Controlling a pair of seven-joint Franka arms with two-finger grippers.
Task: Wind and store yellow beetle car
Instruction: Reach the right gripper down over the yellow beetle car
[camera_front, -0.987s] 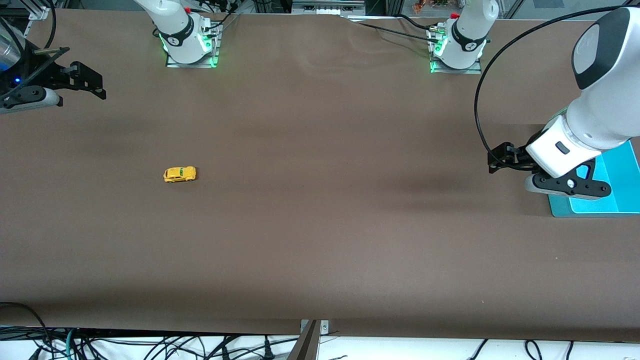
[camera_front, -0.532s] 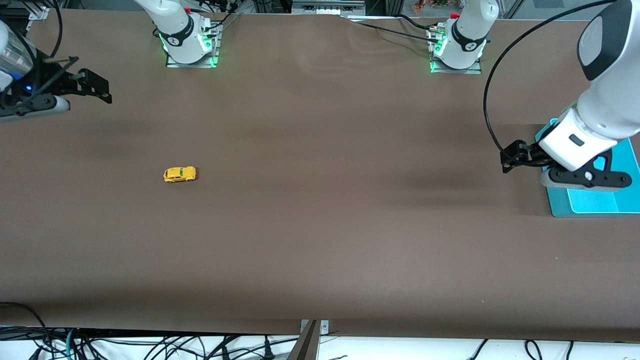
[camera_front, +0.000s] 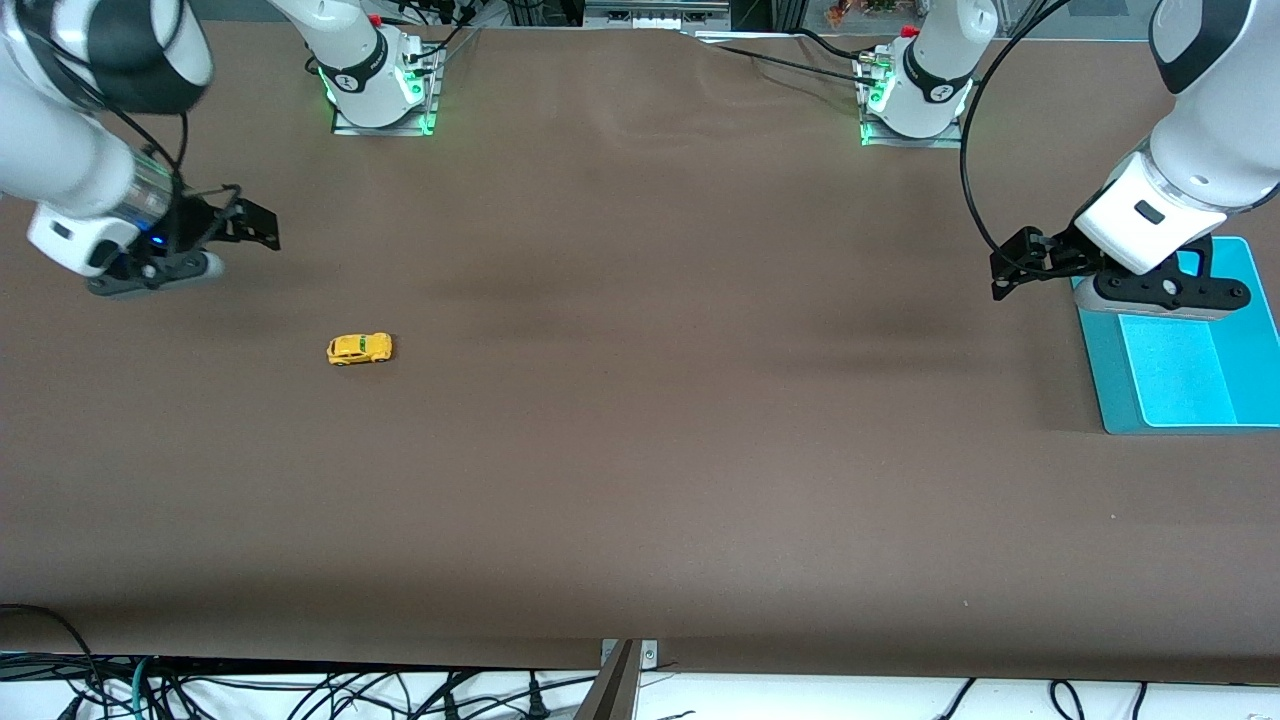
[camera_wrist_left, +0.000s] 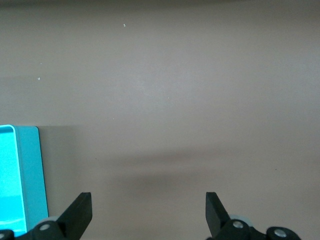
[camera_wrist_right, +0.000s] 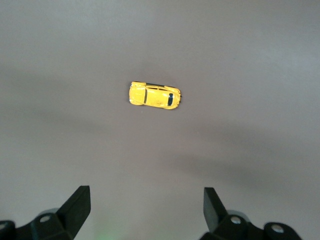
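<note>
**On the brown surface, a lone yellow car between two empty grippers**

Toward the right arm's end of the surface (camera_front: 640, 450), the yellow beetle car (camera_front: 359, 348) sits on its wheels, alone on the brown cover and touched by nothing. The right gripper (camera_front: 262, 226) hangs above the surface near that end, over a spot a little farther from the front camera than the car; its fingers are spread wide and empty, and the right wrist view shows the car (camera_wrist_right: 154, 95) lying on the cover apart from both fingertips. The left gripper (camera_front: 1008, 267) hovers at the left arm's end, just beside the turquoise tray (camera_front: 1105, 385), its fingers likewise parted with nothing between them. The tray's corner (camera_wrist_left: 30, 170) shows in the left wrist view.
</note>
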